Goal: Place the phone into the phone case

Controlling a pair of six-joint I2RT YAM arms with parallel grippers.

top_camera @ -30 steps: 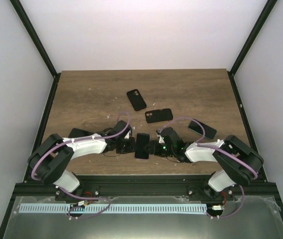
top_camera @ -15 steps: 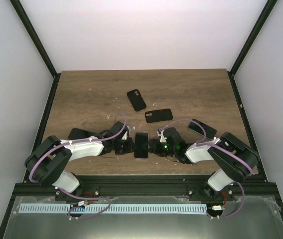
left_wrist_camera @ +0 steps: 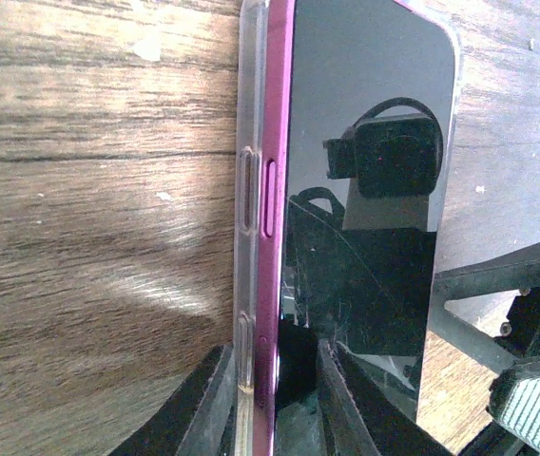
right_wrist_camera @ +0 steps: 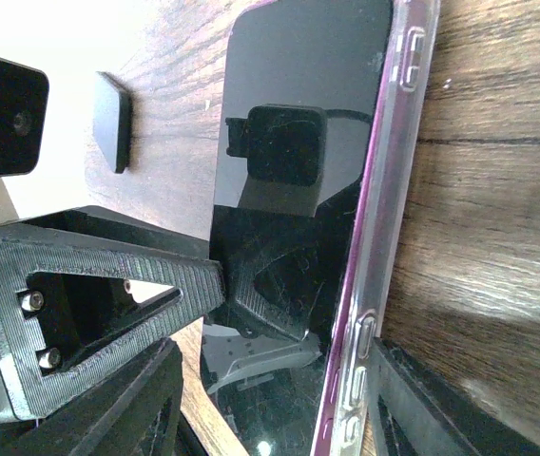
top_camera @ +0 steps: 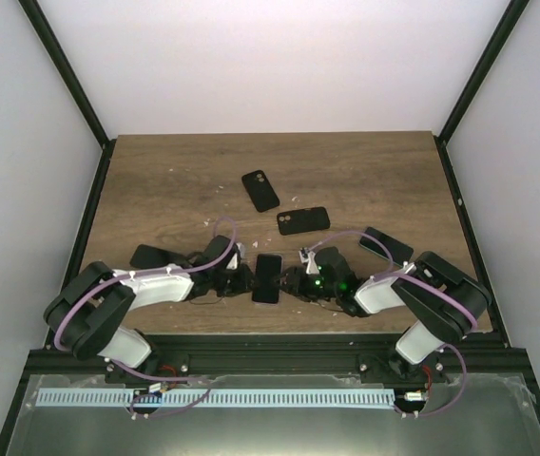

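The wooden table carries the whole setup. The left arm and the right arm lie low over its near edge and point inward, toward each other.

A black cover with a corner camera cutout lies further back. A second black cover lies just right of it and nearer the arms. One dark slab lies beside the right arm. Another dark slab lies partly hidden behind the left arm.

The phone lies screen up at the near centre of the table. The left gripper is at its left long edge and the right gripper at its right long edge.

The phone sits in the phone case. The clear rim runs along both long edges, and the magenta frame shows just inside it.

The left fingers stand close together with the case rim and the phone edge between them. Whether they press on it cannot be determined. The right fingers stand wide apart. One is just beside the case rim, and a strip of table shows between the other and the phone.
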